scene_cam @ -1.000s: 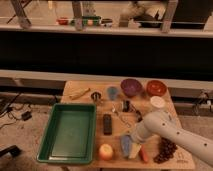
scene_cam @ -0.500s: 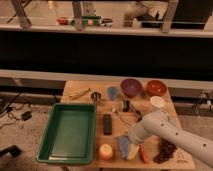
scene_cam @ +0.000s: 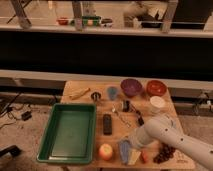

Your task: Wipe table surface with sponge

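The sponge, dull blue with a pale yellow layer, lies near the front edge of the wooden table surface, between an orange fruit and a small red item. My white arm reaches in from the lower right. My gripper is at the arm's tip, right over the sponge's right side, and seems to touch it.
A green tray fills the table's left part, with a black remote beside it. At the back stand a purple bowl, red bowl, white cup, blue cup and banana. Dark grapes lie front right.
My arm has moved only slightly, keeping the gripper over the sponge. The sponge has shifted slightly toward the front.
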Controlling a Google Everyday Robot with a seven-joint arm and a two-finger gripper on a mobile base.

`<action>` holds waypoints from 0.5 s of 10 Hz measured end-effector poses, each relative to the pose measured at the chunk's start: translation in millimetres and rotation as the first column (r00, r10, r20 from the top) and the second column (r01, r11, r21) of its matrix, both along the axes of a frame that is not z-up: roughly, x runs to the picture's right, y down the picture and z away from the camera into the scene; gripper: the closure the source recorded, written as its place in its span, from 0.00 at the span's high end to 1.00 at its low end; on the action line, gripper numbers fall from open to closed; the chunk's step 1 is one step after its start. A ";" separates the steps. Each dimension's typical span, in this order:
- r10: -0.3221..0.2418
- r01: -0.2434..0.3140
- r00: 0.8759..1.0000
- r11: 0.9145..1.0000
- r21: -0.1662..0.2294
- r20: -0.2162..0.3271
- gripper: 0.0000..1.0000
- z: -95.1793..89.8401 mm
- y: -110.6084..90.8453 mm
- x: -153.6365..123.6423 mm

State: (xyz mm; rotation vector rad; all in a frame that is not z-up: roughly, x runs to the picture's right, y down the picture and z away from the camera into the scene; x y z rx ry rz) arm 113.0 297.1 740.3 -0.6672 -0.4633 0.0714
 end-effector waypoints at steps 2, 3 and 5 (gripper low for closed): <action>0.010 -0.010 1.000 1.000 -0.011 -0.010 0.27 -2.3 4.3 6.5; 0.018 -0.019 1.000 1.000 -0.015 -0.023 0.27 0.0 4.6 13.4; 0.030 -0.031 0.998 0.999 -0.021 -0.051 0.27 4.0 4.2 27.2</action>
